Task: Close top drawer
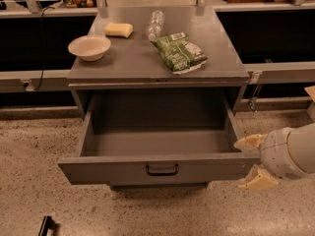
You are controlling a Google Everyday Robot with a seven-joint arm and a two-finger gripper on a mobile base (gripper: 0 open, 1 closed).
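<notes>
The top drawer [157, 142] of the grey cabinet stands pulled far out, its deep grey box empty. Its flat front [98, 171] faces me with a dark loop handle [162, 170] at the centre. My gripper [252, 161] is at the right end of the drawer front, coming in from the right. Its two cream fingers are spread: one fingertip [247, 141] lies just above the front's top edge, the other [256, 180] sits below its lower corner. The lower drawers are hidden under the open one.
On the cabinet top [123, 65] are a cream bowl [89, 46], a yellow sponge [118, 29], a clear plastic bottle [155, 23] and a green snack bag [180, 51]. Dark counters flank the cabinet on both sides. A small dark object [46, 225] lies on the speckled floor at the front left.
</notes>
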